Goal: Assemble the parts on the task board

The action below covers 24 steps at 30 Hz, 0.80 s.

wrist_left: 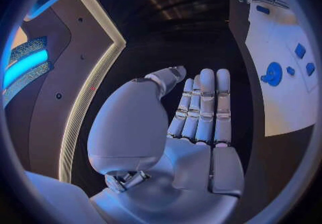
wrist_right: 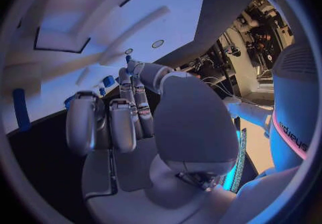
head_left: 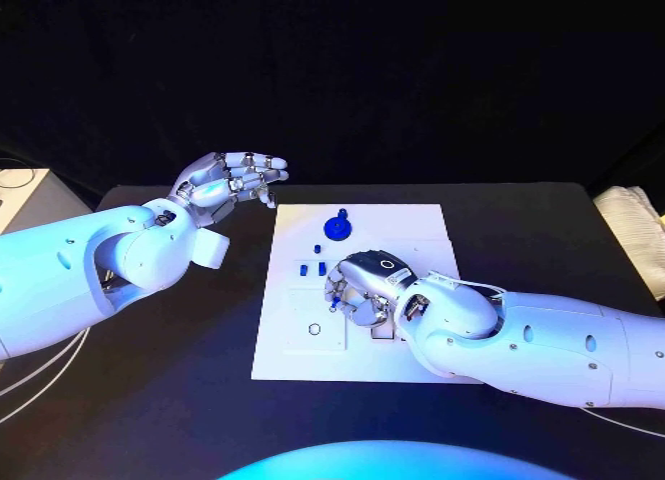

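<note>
From above, the flat white rectangular task board (head_left: pixel 358 290) lies in the middle of the black table (head_left: pixel 159 400). The silver right hand (head_left: pixel 364 290) is held above the board's centre, palm toward the plate, fingertips at one small blue part, the others standing off to the left; whether it actually pinches that one I cannot tell, since its own knuckles hide the tips. It looks to be working above a slot. A round blue knob-shaped part (head_left: pixel 339 221) sits near the board's far edge, well apart from that hand. The silver left hand (head_left: pixel 231 178) hangs raised off the board's far left corner, fingers loosely bent and holding nothing, likely parked clear of the work.

From the left wrist, the left hand (wrist_left: pixel 195 116) shows its fingers straight and close together, thumb apart, empty. Past it the round blue part (wrist_left: pixel 272 73) and four small blue pieces (wrist_left: pixel 300 51) lie on the board (wrist_left: pixel 282 106).

From the right wrist, the right hand (wrist_right: pixel 127 122) bends its fingers toward the board (wrist_right: pixel 134 14), tips near small blue pieces (wrist_right: pixel 107 81); contact is hidden. A long blue piece (wrist_right: pixel 20 108) sits near the board's edge. The slots show clear of the hand.
</note>
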Available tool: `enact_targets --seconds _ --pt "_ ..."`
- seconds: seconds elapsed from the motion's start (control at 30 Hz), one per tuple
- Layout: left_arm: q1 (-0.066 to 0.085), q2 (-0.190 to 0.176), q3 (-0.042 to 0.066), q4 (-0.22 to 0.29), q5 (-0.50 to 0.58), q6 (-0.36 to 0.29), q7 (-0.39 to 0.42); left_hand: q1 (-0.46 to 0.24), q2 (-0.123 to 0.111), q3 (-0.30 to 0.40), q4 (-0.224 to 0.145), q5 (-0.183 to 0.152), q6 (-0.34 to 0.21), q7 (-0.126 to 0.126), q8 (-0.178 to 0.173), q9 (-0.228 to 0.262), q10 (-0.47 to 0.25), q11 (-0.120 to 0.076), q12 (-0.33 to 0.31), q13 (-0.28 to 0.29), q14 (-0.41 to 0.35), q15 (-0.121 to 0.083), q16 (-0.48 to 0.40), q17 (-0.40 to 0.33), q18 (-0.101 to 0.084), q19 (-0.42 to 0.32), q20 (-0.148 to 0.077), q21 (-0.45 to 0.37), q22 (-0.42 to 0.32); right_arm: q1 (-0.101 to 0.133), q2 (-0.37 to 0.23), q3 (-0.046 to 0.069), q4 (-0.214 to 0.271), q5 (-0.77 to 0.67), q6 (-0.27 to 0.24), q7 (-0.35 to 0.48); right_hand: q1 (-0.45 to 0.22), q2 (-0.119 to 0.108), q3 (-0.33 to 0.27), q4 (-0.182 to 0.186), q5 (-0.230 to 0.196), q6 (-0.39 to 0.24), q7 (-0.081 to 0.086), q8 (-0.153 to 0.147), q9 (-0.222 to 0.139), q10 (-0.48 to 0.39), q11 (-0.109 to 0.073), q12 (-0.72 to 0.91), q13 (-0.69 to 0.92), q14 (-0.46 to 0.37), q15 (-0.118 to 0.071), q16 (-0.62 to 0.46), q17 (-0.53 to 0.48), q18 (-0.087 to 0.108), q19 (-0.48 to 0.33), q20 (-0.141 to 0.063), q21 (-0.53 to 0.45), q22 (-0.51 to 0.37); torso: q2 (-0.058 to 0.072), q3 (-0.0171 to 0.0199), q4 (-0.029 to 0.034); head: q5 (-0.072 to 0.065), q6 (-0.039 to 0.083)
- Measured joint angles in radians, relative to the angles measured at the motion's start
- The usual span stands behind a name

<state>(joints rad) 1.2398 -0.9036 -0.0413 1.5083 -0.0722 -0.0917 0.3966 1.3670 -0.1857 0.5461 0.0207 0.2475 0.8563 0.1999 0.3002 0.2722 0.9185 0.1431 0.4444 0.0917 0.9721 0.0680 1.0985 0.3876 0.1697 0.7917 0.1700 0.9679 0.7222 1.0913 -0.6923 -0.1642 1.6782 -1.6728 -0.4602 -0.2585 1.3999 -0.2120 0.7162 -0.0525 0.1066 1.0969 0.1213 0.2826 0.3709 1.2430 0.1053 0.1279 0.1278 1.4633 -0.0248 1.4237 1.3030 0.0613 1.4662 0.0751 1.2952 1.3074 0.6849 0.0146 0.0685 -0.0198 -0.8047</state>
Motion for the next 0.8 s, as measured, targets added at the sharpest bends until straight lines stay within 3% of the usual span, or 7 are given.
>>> enact_targets --seconds 0.8 --pt "0.000 -0.003 0.000 0.001 0.002 0.007 -0.002 0.000 0.000 0.000 0.000 0.000 0.000 0.000 0.000 0.000 -0.004 -0.004 0.000 -0.001 0.000 0.000 0.000 -0.001 0.000 0.000 0.000 0.000 -0.002 -0.008 0.018 -0.003 -0.017 -0.017 0.023 -0.011 0.001 0.002 0.000 0.000 0.000 0.000 0.000 0.000 0.000 -0.002 -0.002 0.002 0.000 0.000 0.000 0.000 -0.002 0.000 0.000 0.000 0.000 0.001 -0.001 -0.0007 0.0003 0.008 -0.011"
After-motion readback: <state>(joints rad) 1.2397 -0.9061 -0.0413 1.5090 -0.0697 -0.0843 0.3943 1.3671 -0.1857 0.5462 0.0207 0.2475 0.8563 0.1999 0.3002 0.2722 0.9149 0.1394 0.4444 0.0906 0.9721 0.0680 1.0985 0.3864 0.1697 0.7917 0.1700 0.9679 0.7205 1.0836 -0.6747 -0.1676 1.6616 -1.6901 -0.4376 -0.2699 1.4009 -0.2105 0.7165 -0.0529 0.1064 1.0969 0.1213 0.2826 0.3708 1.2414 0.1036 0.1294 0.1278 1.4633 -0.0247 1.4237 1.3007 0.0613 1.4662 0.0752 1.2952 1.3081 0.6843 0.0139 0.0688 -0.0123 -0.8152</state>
